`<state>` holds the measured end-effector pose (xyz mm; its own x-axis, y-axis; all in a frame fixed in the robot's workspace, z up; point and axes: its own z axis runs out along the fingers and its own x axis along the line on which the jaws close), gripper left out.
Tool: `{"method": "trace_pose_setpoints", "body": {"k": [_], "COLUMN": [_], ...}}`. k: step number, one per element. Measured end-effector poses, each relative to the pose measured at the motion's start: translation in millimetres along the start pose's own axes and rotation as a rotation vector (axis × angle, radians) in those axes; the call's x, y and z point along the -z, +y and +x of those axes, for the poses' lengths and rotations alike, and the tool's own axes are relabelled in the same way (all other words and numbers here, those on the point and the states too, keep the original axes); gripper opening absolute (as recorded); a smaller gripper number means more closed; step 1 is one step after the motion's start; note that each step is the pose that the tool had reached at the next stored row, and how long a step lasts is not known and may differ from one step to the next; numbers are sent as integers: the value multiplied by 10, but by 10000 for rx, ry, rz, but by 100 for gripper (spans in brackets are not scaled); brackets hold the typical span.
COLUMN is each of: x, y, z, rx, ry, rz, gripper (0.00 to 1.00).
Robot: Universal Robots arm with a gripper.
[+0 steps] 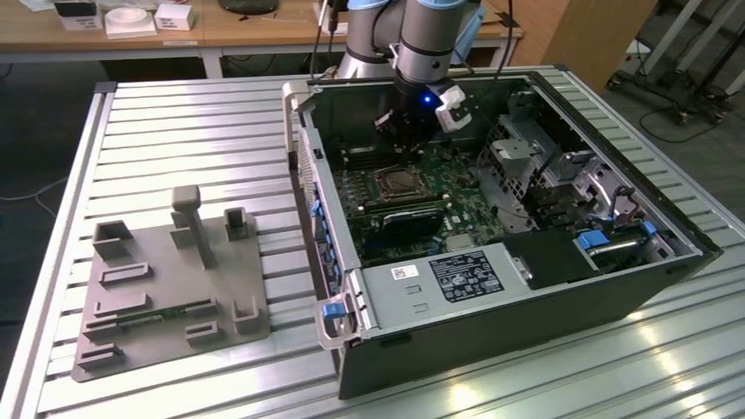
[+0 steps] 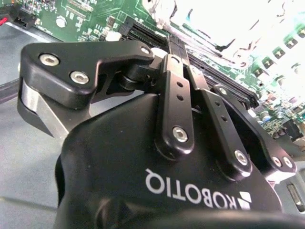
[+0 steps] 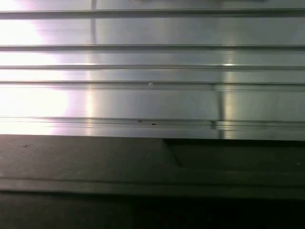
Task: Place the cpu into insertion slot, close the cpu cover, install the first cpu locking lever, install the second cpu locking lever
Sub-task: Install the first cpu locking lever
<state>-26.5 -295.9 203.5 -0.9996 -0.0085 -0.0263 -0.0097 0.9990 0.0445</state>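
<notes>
The socket [image 1: 396, 185] lies flat on the green board [image 1: 466, 196], just below the pincer [image 1: 402, 144]. It has a shiny rim and a dark middle. I cannot tell if the chip is in it; that is too small to see. The pincer is clenched, with nothing in it. The pincer hangs point-down over the board, close to the socket but, I think, not touching it. The arm [image 1: 425, 35] comes in from above. I think that works because the computer box [image 1: 524, 340] lies on its side with its open face up. In the second wrist view the long black slots [image 2: 143, 32] run just past the pincer. There is open room right above the socket. A box wall [image 1: 305, 166] stands near on one side of the pincer and a metal cage [image 1: 518, 153] on the other, so side moves look tight. The grey holder plate [image 1: 174, 288] sits well apart on the ribbed table [image 1: 174, 122].
</notes>
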Motion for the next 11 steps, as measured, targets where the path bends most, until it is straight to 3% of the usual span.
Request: {"method": "trace_pose_setpoints", "body": {"k": [11], "x": [-14], "y": [-2], "z": [0], "rx": [1], "ry": [-3], "rz": [-4], "gripper": [11]}}
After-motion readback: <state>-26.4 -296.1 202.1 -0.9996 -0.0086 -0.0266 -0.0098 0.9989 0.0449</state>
